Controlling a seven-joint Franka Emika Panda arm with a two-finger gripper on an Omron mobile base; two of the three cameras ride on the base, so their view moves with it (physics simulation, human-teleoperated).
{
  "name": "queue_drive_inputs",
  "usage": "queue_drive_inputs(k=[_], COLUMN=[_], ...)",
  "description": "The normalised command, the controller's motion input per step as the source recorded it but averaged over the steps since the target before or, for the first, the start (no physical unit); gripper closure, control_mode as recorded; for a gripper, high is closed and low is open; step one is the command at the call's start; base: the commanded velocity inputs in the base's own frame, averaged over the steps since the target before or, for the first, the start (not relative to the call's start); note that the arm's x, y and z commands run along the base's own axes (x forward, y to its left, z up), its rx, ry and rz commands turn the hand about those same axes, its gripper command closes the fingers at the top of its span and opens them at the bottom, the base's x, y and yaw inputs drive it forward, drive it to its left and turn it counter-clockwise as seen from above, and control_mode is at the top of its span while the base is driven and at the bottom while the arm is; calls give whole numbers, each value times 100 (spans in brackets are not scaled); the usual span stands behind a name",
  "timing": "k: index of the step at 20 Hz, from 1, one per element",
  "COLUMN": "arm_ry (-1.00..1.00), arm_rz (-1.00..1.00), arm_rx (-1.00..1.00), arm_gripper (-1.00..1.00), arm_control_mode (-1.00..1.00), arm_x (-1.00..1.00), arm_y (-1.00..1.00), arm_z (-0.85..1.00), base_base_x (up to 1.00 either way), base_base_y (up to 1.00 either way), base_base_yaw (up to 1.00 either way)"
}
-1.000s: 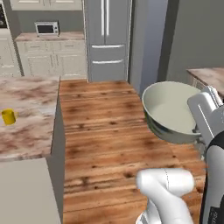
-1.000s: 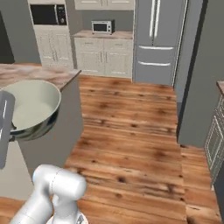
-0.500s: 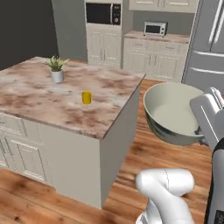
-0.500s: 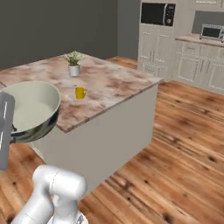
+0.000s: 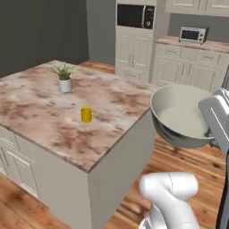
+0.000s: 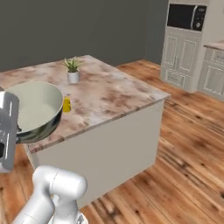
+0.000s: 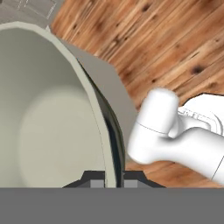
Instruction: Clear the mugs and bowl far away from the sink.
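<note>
I carry the bowl [image 5: 183,115], my end effector [image 7: 111,178] clenched on its rim, apparently beside the kitchen island [image 5: 44,129]. Next, I set it near the yellow mug [image 5: 86,114].

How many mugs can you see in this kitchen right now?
1. A yellow mug stands on the marble island counter, nearer the robot than the potted plant. Another could be hidden behind the large bowl that the gripper carries.
</note>
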Motion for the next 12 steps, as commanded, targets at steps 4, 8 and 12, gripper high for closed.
queue_drive_inputs(k=[4, 8, 12], arm_ry=[0, 0, 0], arm_rz=[0, 0, 0], arm_rx=[0, 0, 0], arm_gripper=[100, 100, 100], arm_control_mode=[100, 100, 100], arm_x=[0, 0, 0], arm_y=[0, 0, 0], arm_z=[0, 0, 0], base_base_x=[85, 100, 100], base_base_y=[-100, -100, -97], base_base_yaw=[21, 14, 12])
